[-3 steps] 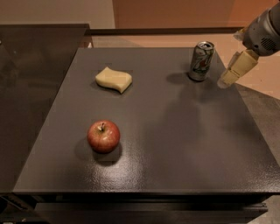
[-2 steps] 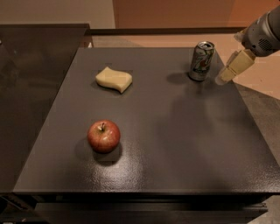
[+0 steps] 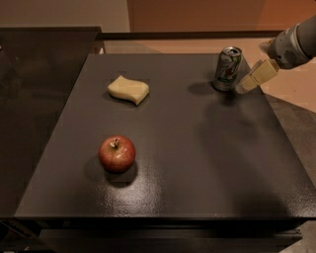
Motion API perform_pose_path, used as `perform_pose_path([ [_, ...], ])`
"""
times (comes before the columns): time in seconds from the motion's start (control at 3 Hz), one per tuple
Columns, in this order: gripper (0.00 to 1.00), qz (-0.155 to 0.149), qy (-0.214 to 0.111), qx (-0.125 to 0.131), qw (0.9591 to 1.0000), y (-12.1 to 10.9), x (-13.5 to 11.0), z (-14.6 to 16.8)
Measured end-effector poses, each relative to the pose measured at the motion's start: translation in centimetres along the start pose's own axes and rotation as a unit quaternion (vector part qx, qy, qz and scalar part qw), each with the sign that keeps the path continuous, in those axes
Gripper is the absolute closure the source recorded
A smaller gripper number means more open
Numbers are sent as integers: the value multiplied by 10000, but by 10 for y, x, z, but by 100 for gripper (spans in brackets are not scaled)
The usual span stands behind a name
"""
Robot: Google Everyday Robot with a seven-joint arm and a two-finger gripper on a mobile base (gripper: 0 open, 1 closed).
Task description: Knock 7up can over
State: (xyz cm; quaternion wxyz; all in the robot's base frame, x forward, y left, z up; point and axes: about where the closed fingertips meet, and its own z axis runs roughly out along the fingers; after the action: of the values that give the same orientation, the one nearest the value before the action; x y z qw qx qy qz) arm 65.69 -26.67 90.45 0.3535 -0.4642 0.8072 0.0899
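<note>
This looks like a bare indoor test space, more a lab than a home. A dark matte table (image 3: 197,163) fills the frame, a plain orange-tan wall (image 3: 197,15) runs along the top, and a robot's gripper (image 3: 252,79) hangs at upper right.

No legible lettering on the 7up can (image 3: 228,69) (gripper (image 3: 247,85) just beside it)

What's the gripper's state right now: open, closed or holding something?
Gripper: state cannot be told; it is beside the upright silver-white aluminium 7up can, on the can's right, near the dark table far right corner.
</note>
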Motion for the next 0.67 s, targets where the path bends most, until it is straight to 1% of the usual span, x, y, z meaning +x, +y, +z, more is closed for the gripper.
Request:
perform_pose_path([
  [0.33,0,126,-276,-101,9995,-6,-2,17],
  [0.67,0,190,-484,-221,9984,-10,-9,31],
])
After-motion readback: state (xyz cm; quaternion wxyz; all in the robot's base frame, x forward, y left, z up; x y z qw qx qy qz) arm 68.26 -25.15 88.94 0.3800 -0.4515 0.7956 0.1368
